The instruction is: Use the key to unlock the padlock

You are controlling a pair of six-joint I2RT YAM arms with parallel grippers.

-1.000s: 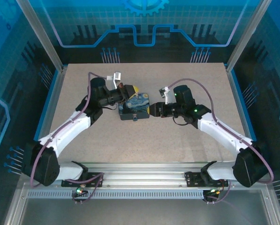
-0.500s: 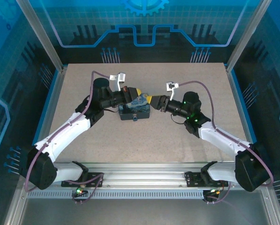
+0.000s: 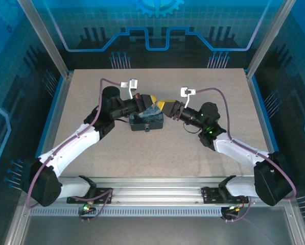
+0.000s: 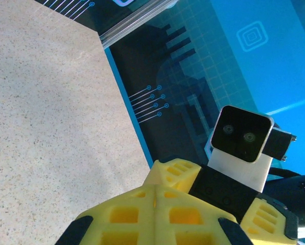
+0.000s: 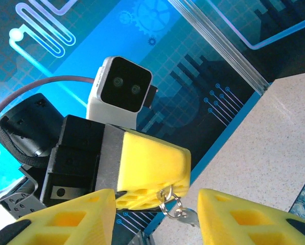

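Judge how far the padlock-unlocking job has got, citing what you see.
Done: the key is off the table, hanging by its ring from the shut left gripper. In hand: the open right gripper brackets the key, apparently a handover. Left: fitting the key into the padlock and turning it.

The top external camera looks down from behind the arms onto the speckled beige tabletop. The wrist cameras sit high over it, roughly level, facing each other.

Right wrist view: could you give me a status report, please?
Left gripper shut, key ring dangling from it. Right gripper open, facing it. Both above the tin.
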